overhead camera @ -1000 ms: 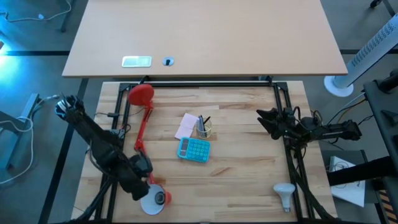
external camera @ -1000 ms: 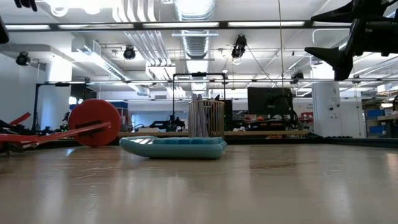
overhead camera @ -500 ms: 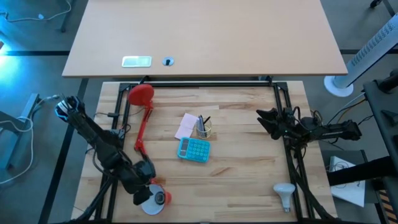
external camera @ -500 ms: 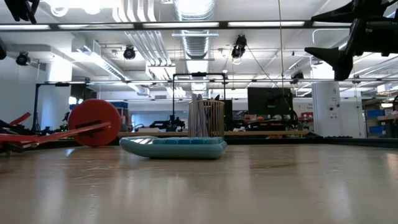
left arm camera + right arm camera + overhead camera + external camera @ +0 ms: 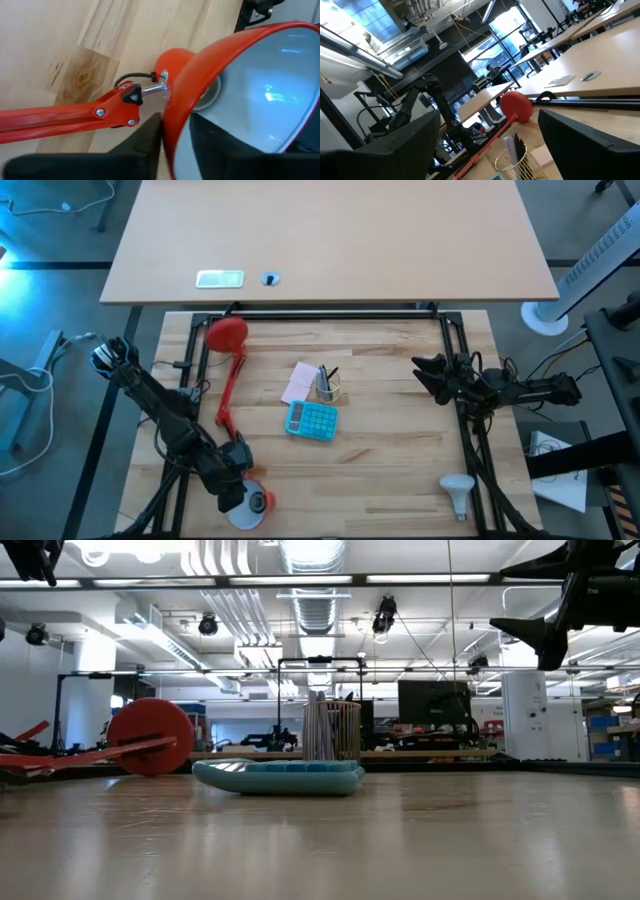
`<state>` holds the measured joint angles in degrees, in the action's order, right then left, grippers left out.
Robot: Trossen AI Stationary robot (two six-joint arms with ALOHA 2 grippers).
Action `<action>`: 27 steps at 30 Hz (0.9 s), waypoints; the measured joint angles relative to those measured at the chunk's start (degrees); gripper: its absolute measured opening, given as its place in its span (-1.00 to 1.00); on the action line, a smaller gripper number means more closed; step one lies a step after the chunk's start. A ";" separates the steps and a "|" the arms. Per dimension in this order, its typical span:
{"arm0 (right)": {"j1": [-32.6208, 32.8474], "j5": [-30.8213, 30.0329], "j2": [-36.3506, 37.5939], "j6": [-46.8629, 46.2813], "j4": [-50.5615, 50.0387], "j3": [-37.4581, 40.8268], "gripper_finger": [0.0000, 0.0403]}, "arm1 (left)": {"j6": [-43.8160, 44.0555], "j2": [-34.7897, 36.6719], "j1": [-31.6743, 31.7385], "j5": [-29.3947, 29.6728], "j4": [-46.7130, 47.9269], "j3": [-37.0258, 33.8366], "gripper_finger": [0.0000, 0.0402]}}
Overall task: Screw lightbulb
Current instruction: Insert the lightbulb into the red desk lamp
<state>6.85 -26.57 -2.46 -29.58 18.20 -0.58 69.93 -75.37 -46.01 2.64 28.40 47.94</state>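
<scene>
The left gripper [image 5: 236, 483], lower left of the high view, pinches the lamp shade [image 5: 235, 95] rim between its fingers [image 5: 145, 145]. The right gripper [image 5: 425, 372] hovers spread at mid-right. The lightbulb [image 5: 458, 492] lies lower right. A wire cup [image 5: 328, 388] at centre holds pens.

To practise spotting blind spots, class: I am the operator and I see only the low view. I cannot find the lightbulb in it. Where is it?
Observer: The lightbulb lies on its side near the table's near right corner, with nothing touching it.
Operator: Which gripper is closer to it?
Observer: The right gripper. It is open and hovers above the table's right side, farther back than the bulb.
Operator: And the left one?
Observer: The left gripper is shut on the rim of the lamp shade at the near left.
</scene>
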 joint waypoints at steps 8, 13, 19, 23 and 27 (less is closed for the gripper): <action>0.00 -0.02 0.00 0.04 0.03 0.00 0.65 | -0.27 4.10 4.16 -0.78 0.80 0.02 -0.93; 0.00 -0.04 0.00 0.05 0.04 0.00 0.65 | -0.69 7.64 8.81 -0.50 2.88 0.00 -0.97; 0.00 -0.46 0.00 0.23 0.02 0.00 0.65 | -5.18 9.14 15.62 -0.12 2.74 0.00 -0.99; 0.00 -0.52 0.00 0.08 0.04 0.00 0.65 | -11.32 6.57 20.93 -0.15 1.36 0.00 -0.99; 0.00 -0.52 0.00 0.06 0.39 0.02 0.65 | -16.50 2.48 26.39 -1.45 -4.04 0.00 -0.99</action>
<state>6.85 -27.09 -2.46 -29.52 18.58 -0.56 53.43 -72.89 -19.62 1.19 24.36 47.94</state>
